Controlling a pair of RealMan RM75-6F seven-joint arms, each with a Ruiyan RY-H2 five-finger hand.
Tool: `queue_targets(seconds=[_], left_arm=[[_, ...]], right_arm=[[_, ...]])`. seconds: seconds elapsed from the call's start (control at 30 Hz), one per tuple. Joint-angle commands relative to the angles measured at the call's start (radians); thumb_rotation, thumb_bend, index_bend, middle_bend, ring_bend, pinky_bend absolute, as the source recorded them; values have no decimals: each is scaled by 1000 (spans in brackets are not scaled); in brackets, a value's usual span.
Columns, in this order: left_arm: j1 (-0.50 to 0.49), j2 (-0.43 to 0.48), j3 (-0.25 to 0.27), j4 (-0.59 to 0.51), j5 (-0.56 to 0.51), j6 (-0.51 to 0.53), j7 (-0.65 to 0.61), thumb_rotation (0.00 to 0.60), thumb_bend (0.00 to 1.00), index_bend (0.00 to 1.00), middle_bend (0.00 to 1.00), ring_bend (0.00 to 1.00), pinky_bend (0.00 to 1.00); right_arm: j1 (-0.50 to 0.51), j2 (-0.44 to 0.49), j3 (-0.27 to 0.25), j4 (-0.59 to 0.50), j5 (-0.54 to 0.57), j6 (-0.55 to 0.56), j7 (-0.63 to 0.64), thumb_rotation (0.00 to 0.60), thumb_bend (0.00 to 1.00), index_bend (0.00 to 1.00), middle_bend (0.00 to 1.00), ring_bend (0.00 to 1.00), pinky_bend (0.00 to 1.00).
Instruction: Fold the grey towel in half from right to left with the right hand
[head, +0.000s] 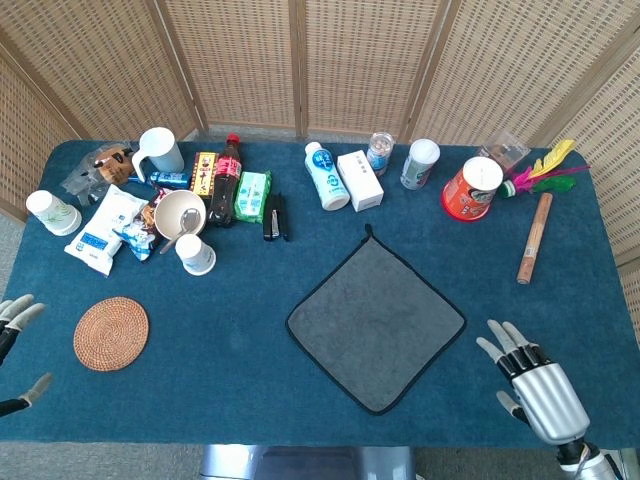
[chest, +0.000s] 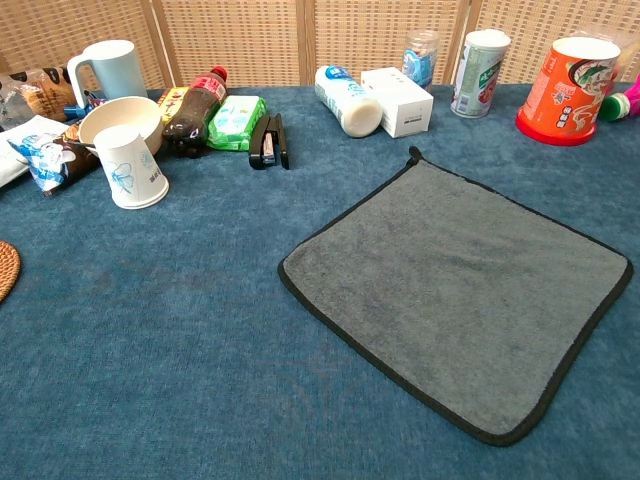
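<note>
At the desk's (head: 250, 330) left edge the left robot hand (head: 14, 322) shows only spread fingertips, holding nothing. Next come one round woven coaster (head: 110, 333), two paper cups (head: 52, 212), one white mug (head: 158, 151) and one bowl (head: 179, 212) with a spoon (head: 187, 221) in it. The one grey towel (head: 376, 320) lies flat, mid-desk. The right robot hand (head: 532, 384), fingers spread and empty, hovers just right of it.
</note>
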Motion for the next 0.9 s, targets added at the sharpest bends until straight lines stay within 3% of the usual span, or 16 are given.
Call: queue_targets(seconds=[0.03,0.2,0.9], left_arm=[[-1,21,12,-17,12,-9,-21,600,335,80,0,0,93],[-5,46,15,-25,18,-11,-50,600,320,61,0,0,47],[-8,71,16,-4,39,9,-131,600,321,61,0,0,47]], right_arm=[[19,-12,6,-7,-7,-25,-38,600,139,135,0,37,262],[47,-28,15,-25,-14,-64,-97,600,110,78,0,0,157],[175,-187,34,43,23,-259,-215,600,110,85,0,0,177]])
